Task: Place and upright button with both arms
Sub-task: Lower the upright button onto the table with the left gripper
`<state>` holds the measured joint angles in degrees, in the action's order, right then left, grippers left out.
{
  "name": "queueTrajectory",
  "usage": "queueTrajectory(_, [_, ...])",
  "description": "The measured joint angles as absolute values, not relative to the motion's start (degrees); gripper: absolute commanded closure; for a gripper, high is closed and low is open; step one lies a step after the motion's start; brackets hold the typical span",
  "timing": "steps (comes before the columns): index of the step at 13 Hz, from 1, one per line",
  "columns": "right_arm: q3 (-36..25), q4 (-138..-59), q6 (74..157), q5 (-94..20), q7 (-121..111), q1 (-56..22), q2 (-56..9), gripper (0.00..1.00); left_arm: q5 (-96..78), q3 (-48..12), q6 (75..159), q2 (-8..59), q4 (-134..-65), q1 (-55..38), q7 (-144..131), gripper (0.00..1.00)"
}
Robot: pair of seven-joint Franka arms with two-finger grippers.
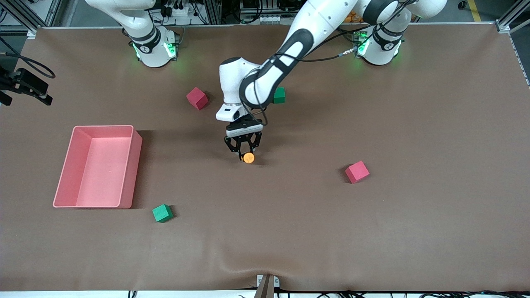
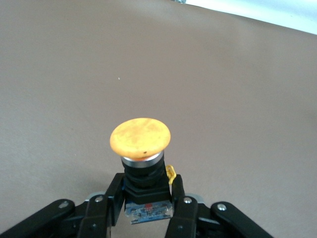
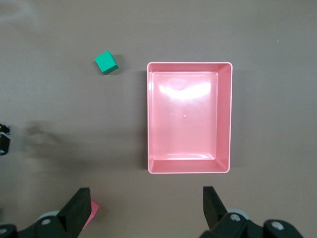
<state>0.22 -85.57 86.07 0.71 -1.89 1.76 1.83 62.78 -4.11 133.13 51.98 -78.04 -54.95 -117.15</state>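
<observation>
Button (image 2: 141, 148) pinched in left gripper (image 2: 146, 208) over brown table (image 1: 372, 231).

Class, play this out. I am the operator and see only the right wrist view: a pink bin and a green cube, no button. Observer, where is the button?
Observer: The left gripper is shut on the button over the middle of the table.
Operator: My right gripper hangs open above the table by the pink bin. How is the button gripped?
Observer: The fingers clamp its black body, and the orange cap points away from the gripper.
Operator: Anything near it?
Observer: A pink cube lies apart from it, toward the left arm's end of the table.
</observation>
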Motion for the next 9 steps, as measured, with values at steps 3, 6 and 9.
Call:
queueTrajectory(3, [0.19,-85.57,86.00,0.71,-1.89,1.76,1.79,0.00,74.70,-4.09,133.10,55.82,-78.19,-55.60,-123.74,1.00])
queueTrajectory(6, [0.10,-85.57,85.90,0.71,-1.89,1.77,1.76,0.00,78.20,-3.94,132.52,56.69,-78.24,-56.16,-124.25,0.01])
queueTrajectory(9, [0.08,-85.57,85.11,0.71,-1.89,1.77,1.71,0.00,78.20,-3.90,132.28,56.78,-78.37,-56.31,-125.79,0.00])
